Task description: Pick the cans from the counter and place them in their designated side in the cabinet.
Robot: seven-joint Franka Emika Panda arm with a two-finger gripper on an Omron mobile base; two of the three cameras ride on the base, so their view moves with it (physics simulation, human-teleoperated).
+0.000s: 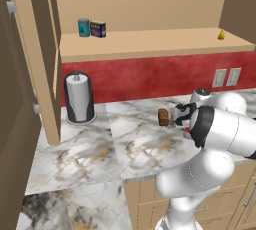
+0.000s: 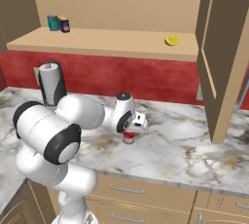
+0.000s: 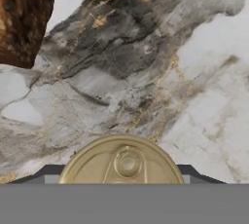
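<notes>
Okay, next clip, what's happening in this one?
The arm has its claw lowered over the red can on the marble counter, its fingers either side of the gold lid; a firm grip isn't clear. The small brown block sits beside it. The dark blue can already stands on the cabinet shelf next to a teal can.

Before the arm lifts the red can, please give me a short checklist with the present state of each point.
1. End effector over the red can: ok; the gold lid sits centered between the tips in the hand view.
2. Firm grip on the can: cannot tell.
3. Brown block apart from the can: ok.
4. Cabinet doors open: ok.
5. Free shelf space: ok; the blue can and teal can stand at one end, a yellow thing near the other.
</notes>
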